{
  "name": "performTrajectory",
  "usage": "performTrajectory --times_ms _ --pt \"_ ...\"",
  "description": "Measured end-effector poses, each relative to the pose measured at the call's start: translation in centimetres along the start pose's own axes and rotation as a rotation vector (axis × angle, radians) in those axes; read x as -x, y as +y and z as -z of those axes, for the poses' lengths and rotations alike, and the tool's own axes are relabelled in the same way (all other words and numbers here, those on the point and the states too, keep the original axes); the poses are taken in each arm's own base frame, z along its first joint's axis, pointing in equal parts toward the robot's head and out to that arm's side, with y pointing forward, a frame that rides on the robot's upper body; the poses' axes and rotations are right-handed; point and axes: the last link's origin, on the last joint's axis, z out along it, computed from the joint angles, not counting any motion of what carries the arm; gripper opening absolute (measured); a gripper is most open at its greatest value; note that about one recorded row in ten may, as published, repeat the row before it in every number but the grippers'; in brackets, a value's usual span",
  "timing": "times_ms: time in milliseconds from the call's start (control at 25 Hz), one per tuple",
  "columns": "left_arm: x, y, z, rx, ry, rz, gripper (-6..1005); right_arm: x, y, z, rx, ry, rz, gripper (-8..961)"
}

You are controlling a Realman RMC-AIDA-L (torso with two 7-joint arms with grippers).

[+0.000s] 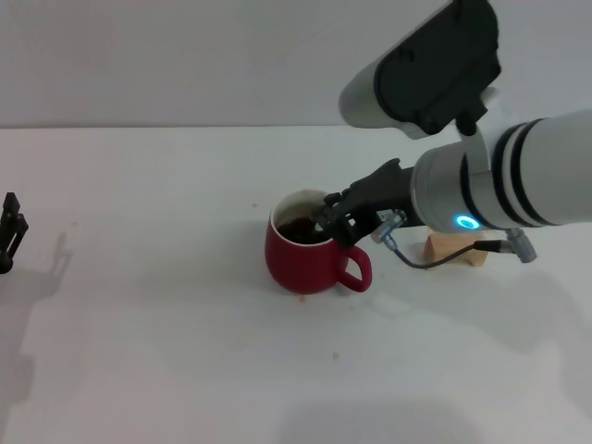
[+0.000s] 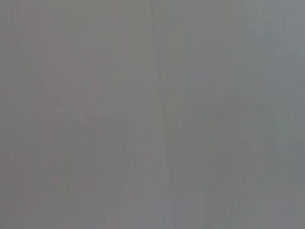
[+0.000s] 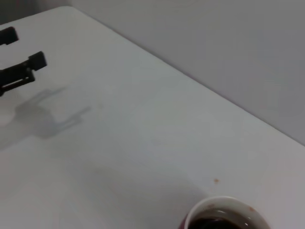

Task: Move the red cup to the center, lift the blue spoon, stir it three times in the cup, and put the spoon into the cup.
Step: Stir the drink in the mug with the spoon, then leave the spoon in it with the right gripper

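One squat, rounded dark-red ceramic mug [image 1: 305, 252] with a loop handle stands near the middle of the white table [image 1: 139, 351], its glossy glaze contrasting with a white inner wall and a dark liquid that has left brownish staining around the rim; the right wrist view shows the same rim [image 3: 224, 214] and liquid from just above. Placement of the cup at the centre therefore appears done. Directly over the cup's mouth, on the handle side, sits the right gripper [image 1: 335, 215], a black, angular assembly whose tips reach down to the rim; whether its jaws are spread or closed, and whether they hold anything, cannot be told. No slim spoon with a pale blue handle can be made out in any view, so it is judged either hidden within the gripper or already in the liquid; the stirring stage is probably in hand, with release of the spoon into the cup outstanding. Behind the right forearm rests a pale wooden block [image 1: 455, 250], matt and square-edged. Small brown specks mark the tabletop near the cup. At the far left edge the left gripper [image 1: 9, 233] is parked above the table, its jaws parted and holding nothing
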Motion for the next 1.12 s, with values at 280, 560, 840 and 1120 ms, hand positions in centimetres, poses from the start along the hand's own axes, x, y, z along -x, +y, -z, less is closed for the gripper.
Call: performTrajectory --times_ms 280,560,840,1120 --pt "0.0 0.0 0.1 -0.003 0.002 0.004 834 0.7 -0.3 -1.1 -0.004 0.002 0.009 193" --pt "-0.1 0.0 0.1 -0.002 0.005 0.005 834 0.8 -1.3 -1.8 -0.021 0.006 -0.001 197" --pt "-0.1 0.0 0.1 -0.001 0.005 0.004 834 0.6 -2.4 -1.6 -0.045 0.003 -0.025 200" --pt "-0.1 0.3 0.0 0.009 0.003 0.004 834 -0.1 -1.8 -1.4 -0.03 0.024 -0.022 203"
